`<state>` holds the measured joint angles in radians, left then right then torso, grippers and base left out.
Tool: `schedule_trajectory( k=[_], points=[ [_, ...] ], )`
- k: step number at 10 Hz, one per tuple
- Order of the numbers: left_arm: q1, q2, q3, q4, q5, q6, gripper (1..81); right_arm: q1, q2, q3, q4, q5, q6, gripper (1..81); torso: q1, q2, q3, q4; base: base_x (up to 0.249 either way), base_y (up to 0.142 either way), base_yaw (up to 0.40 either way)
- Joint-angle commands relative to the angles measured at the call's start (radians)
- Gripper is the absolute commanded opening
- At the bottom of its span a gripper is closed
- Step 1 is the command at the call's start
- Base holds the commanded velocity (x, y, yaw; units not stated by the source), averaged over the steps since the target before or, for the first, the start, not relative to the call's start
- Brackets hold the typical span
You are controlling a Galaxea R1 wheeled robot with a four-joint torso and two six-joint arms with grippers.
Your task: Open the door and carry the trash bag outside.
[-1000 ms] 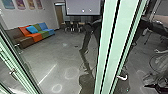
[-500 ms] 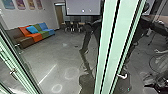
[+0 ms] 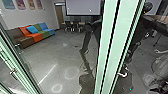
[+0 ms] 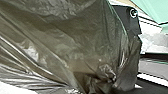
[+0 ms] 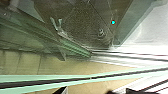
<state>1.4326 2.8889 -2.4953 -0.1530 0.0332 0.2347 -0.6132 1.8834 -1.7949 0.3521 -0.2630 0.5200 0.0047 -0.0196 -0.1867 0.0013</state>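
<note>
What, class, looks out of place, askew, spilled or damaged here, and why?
Little stands out. The bright blue cushion leans slantwise on the sofa, so looks slightly askew. The trash bag is creased, but I see no clear tear.
</note>
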Motion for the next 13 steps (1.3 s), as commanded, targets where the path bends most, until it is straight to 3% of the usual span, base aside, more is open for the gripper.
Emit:
schedule_trajectory(
  k=[1,9,13],
  points=[
    [-0.033,-0.003,0.010,0.006,0.077,0.008,1.0,0.138,-0.050,-0.108,-0.047,0.028,0.055,81.1,0.000,0.000,0.000,0.000,0.000,0.000,0.000],
    [-0.033,-0.003,0.006,0.000,0.079,0.003,1.0,0.135,0.004,-0.234,-0.173,0.039,0.054,81.1,0.000,0.000,0.000,0.000,0.000,0.000,0.000],
    [-0.033,-0.006,0.006,-0.007,0.079,0.002,1.0,0.137,0.039,-0.320,-0.191,0.045,0.049,81.1,0.000,0.000,0.000,0.000,0.000,0.000,0.000]
  ],
)
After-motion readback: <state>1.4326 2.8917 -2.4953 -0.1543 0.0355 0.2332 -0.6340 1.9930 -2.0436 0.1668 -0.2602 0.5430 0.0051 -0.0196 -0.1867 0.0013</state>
